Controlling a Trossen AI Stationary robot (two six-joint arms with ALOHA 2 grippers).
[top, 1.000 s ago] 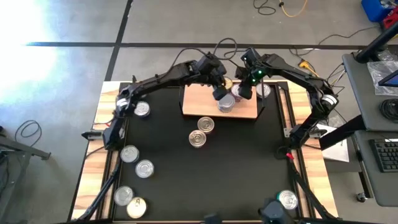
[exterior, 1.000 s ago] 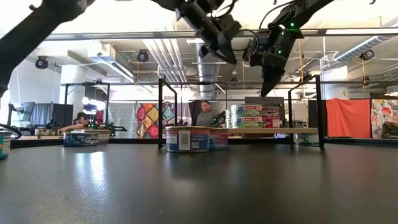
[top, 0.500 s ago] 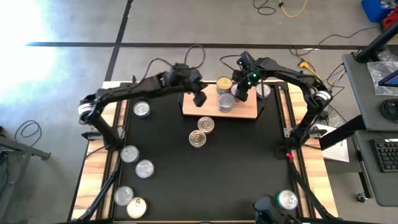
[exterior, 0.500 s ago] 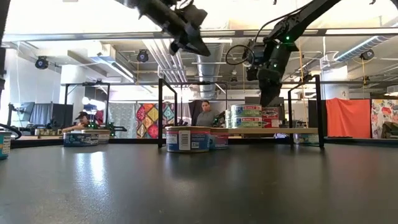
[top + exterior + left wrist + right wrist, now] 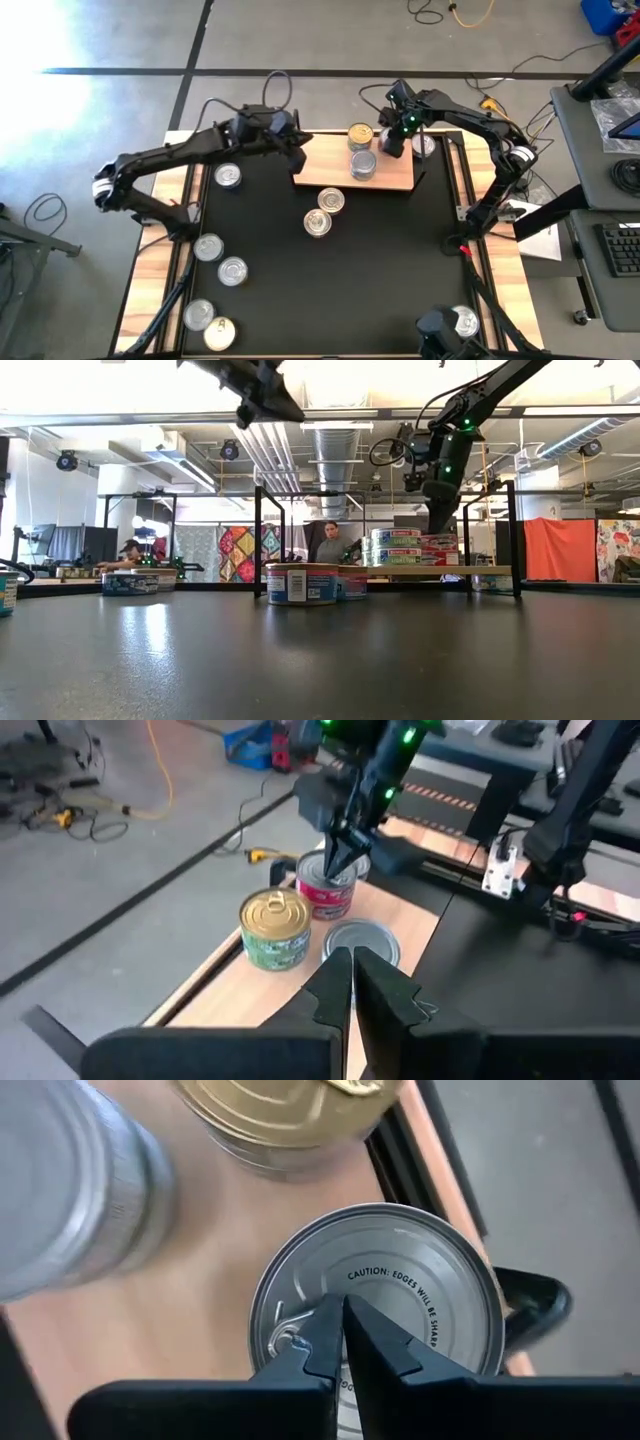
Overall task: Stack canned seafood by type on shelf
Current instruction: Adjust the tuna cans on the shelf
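The shelf (image 5: 340, 175) is a light-wood board at the table's far middle. It carries canned seafood: a gold-lidded tin (image 5: 360, 134), a silver-lidded tin (image 5: 363, 164) and a red-labelled tin (image 5: 328, 888). My right gripper (image 5: 340, 1308) is shut, pointing down at the red-labelled tin's silver lid. My left gripper (image 5: 352, 960) is shut and holds nothing. It hangs high off the shelf's left end (image 5: 296, 158). In the low view, green-labelled tins (image 5: 396, 547) and red-labelled tins (image 5: 437, 542) stand stacked on the shelf. My right gripper has its shut fingertips on the silver lid (image 5: 400, 1280) of the red-labelled tin, near the lid's middle beside the pull tab. The fingers come from above, pointing steeply down. The tin stays upright in its stack on the shelf.
Two tins (image 5: 331, 199) (image 5: 318, 222) stand on the black table just in front of the shelf. Several more sit along the left side (image 5: 229, 176) (image 5: 208, 247) (image 5: 232, 270) (image 5: 199, 315), and one is at the near right (image 5: 463, 320). Black wire posts (image 5: 257, 540) stand at the shelf's ends.
My left gripper has drawn back from over the shelf's tins toward the table's left, staying high and shut. This has uncovered the gold-lidded and silver-lidded tins. My right gripper has sunk down onto the red-labelled tin's lid.
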